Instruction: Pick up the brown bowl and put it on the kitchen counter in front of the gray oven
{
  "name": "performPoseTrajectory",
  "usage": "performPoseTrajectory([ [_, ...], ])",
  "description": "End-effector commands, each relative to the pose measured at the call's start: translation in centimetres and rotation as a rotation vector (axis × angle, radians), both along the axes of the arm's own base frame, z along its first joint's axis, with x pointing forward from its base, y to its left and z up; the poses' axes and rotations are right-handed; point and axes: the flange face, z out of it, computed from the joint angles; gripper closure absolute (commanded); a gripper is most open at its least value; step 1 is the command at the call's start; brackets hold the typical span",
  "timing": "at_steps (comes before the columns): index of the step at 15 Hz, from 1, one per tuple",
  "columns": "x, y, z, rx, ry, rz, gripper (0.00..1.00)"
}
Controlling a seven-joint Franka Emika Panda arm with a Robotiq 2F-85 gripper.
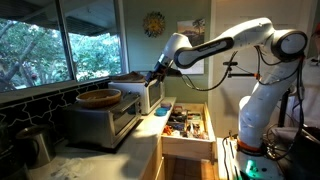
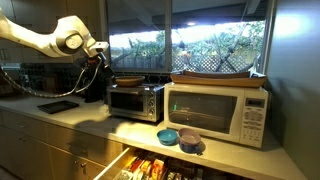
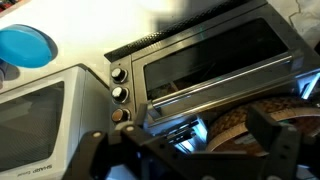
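On top of the large, boxy, dull-gray metal oven (image 2: 135,102) sat the wide, shallow, round wood-brown bowl (image 2: 128,80), up off the long, pale, stone-like kitchen counter (image 2: 118,126) where it was meant to end up. The black two-fingered Robotiq gripper (image 3: 185,152) hung in front of and above the oven, short of the bowl. In the wrist view its jaws stood spread wide and gripped nothing, with the bowl's dark, textured rim beside one finger; that finger had not reached the rim. The bowl looked stiff and light, probably wood or something woven. It seemed unlikely to break but too wide to span, so the rim was the sensible place to take it, one finger inside the wall and one outside. Held at one edge it would likely tilt, and a smooth finish might slip, so a deep, firm pinch seemed wise. A second broad tan bowl (image 1: 100,97) lay on the white box-shaped microwave (image 2: 215,112) alongside. A small blue dish (image 2: 170,135) stood on the counter near the landing spot.
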Motion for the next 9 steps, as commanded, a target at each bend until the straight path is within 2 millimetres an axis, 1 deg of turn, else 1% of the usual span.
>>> performPoseTrajectory([
  [1,0.6,0.4,0.2,0.004,-0.009,-0.019,0.00],
  [2,2.4,0.6,1.3,0.073,-0.067,-0.089,0.00],
  [4,5.5,0.4,3.2,0.148,-0.101,-0.180,0.00],
  [6,8.0,0.2,4.8,0.236,-0.106,-0.263,0.00],
  [8,10.5,0.1,5.8,0.337,-0.113,-0.325,0.00],
  [9,11.9,0.3,5.9,0.374,-0.104,-0.339,0.00],
])
